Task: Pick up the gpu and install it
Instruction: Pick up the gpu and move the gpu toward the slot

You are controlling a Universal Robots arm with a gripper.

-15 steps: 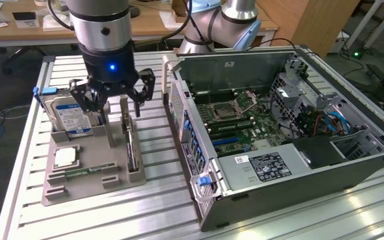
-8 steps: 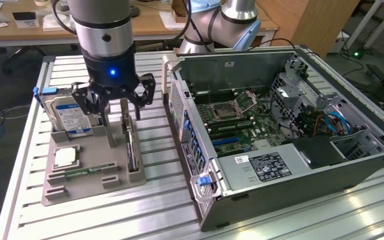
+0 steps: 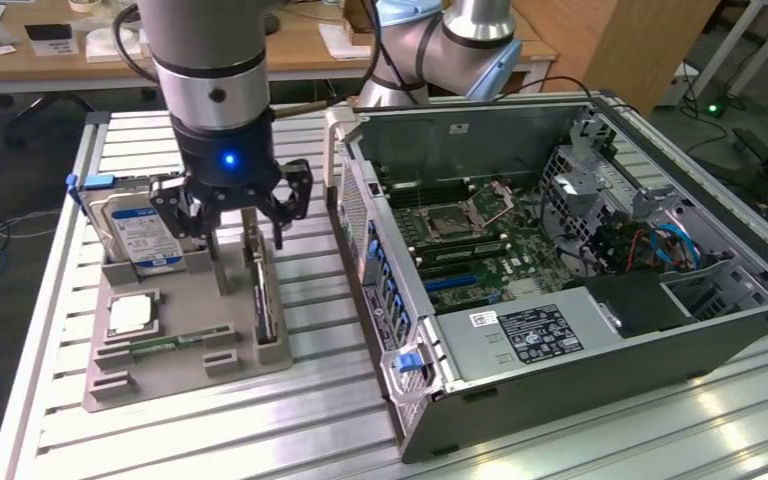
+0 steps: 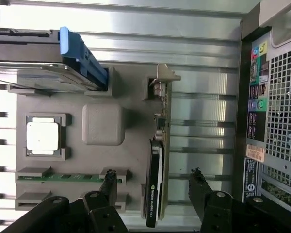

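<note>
Spread claw [image 3: 240, 235] flanks edge-on gpu [image 4: 155, 184] — its board face hidden

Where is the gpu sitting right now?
The gpu stands on edge in the grey holder on the exterior view's left, between the hard drive and the computer case, under the open claw.

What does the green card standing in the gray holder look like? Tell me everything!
The gpu is a thin green circuit board with a black cooler on one face and a silver metal bracket at one end. It stands on its edge, slotted into the gray holder. The open gripper hangs over it, a finger on each side, not touching.
</note>
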